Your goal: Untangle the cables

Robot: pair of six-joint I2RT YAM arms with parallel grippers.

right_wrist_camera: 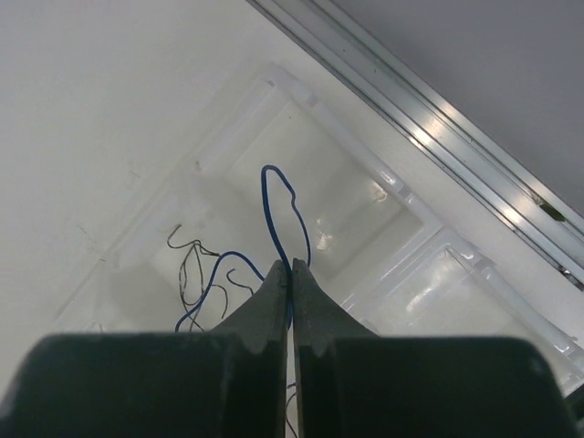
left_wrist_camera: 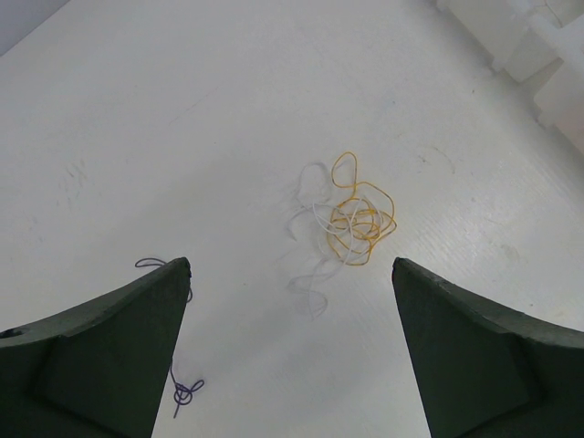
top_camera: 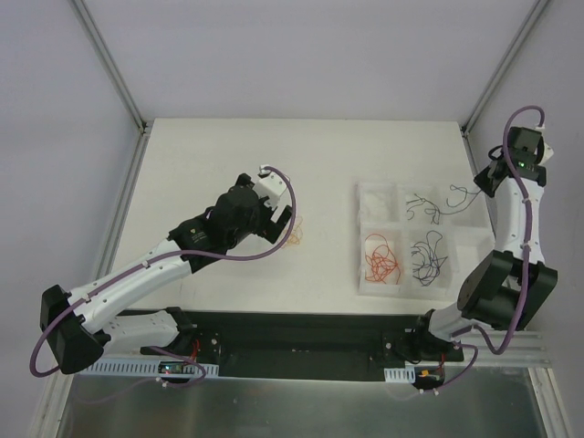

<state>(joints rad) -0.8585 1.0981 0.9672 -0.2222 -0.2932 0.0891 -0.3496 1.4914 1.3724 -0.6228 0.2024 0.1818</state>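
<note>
Right wrist view: right gripper point(right_wrist_camera: 290, 266) pinched shut on blue cable point(right_wrist_camera: 271, 196) over tray point(right_wrist_camera: 347, 146); sorting step. Next, prob. release there; left gripper point(left_wrist_camera: 290, 265) spread wide above orange-white tangle point(left_wrist_camera: 356, 224) on table point(left_wrist_camera: 182, 109).

The white table point(top_camera: 210, 155) carries a clear divided tray point(top_camera: 405, 288) and a small orange-and-white cable tangle point(left_wrist_camera: 354, 224).

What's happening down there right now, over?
Left gripper open, aimed at yellow-and-white tangle. Right gripper shut on blue cable over tray. Stray purple strand by left finger.
</note>
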